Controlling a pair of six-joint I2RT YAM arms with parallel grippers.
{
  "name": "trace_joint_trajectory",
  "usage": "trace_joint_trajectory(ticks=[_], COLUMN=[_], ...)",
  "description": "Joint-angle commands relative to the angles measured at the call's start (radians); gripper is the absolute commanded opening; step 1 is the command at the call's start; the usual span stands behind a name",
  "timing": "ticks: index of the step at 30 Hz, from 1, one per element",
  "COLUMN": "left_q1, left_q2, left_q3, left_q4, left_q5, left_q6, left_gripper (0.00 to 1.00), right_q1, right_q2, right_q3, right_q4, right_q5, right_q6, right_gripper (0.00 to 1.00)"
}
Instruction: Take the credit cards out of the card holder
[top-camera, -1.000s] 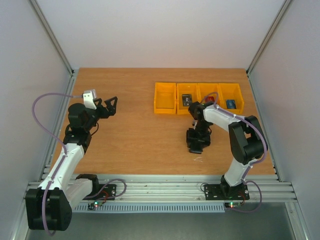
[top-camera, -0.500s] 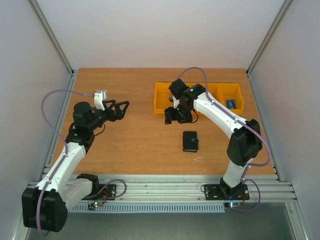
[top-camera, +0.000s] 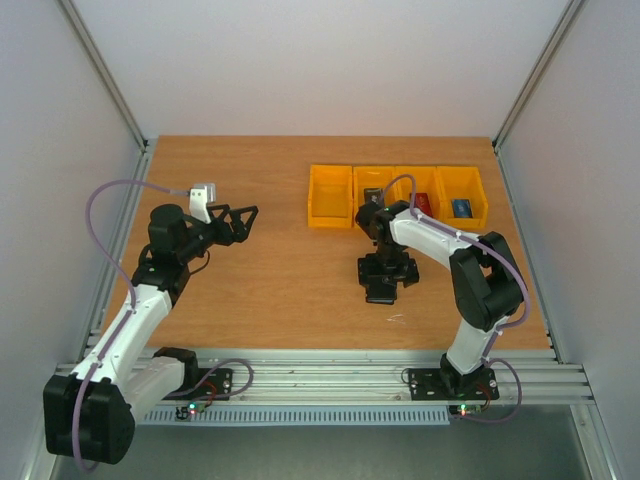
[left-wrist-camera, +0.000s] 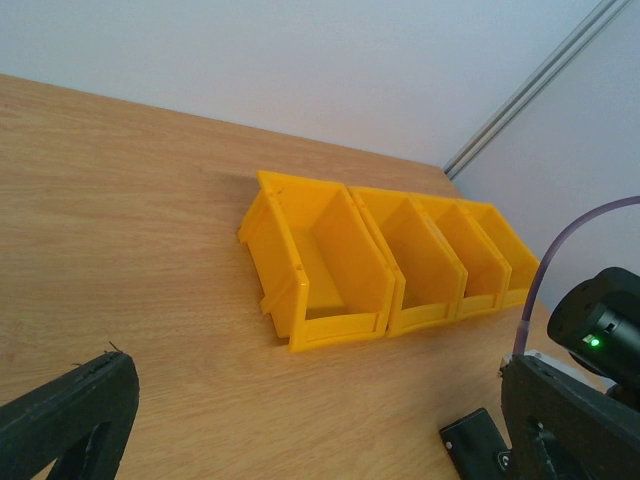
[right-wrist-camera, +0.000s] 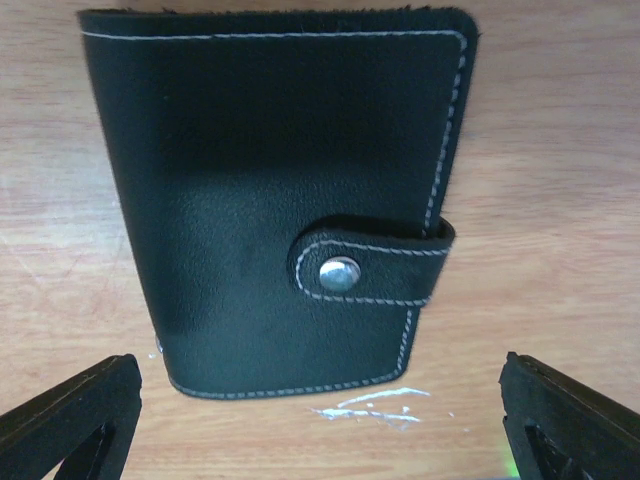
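Note:
The card holder (right-wrist-camera: 280, 200) is a black wallet with white stitching, lying closed on the table with its tab snapped shut. It also shows in the top view (top-camera: 380, 295), and its corner shows in the left wrist view (left-wrist-camera: 478, 445). My right gripper (right-wrist-camera: 320, 430) hangs open just above it, one finger to each side, touching nothing; the top view shows it too (top-camera: 386, 270). A red card (top-camera: 421, 203) and a blue card (top-camera: 461, 207) lie in yellow bins. My left gripper (top-camera: 236, 221) is open and empty, far left of the wallet.
A row of several yellow bins (top-camera: 330, 195) stands at the back right; it also shows in the left wrist view (left-wrist-camera: 320, 260). A dark item (top-camera: 373, 198) lies in the second bin, partly behind my right arm. A white scratch (right-wrist-camera: 380, 405) marks the table by the wallet.
My right gripper swung from the wallet to the bins, leaving the wallet closed on the table, and has now come back over it. My left gripper moved slightly to the right.

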Motion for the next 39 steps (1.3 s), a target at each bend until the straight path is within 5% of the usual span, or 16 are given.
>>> trace_joint_trajectory(ticks=[1, 13, 23, 39], left_q1=[-0.003, -0.004, -0.005, -0.009], left_q2=[-0.011, -0.009, -0.004, 0.017], left_q3=[0.008, 0.004, 0.008, 0.057], left_q4=[0.011, 0.000, 0.005, 0.136], left_q5=[-0.005, -0.011, -0.019, 0.065], left_q6=[0.025, 0.044, 0.054, 0.001], left_gripper=[0.99, 0.99, 0.99, 0.99], right_q1=[-0.011, -0.037, -0.035, 0.006], right_q2=[0.020, 0.030, -0.006, -0.211], right_q3=[-0.044, -0.180, -0.225, 0.046], right_q4=[0.121, 0.266, 0.304, 0.201], right_q5=[-0.114, -0.063, -0.066, -0.022], right_q6=[0.000, 0.050, 0.039, -0.027], right_gripper=[0.99, 0.98, 0.76, 0.64])
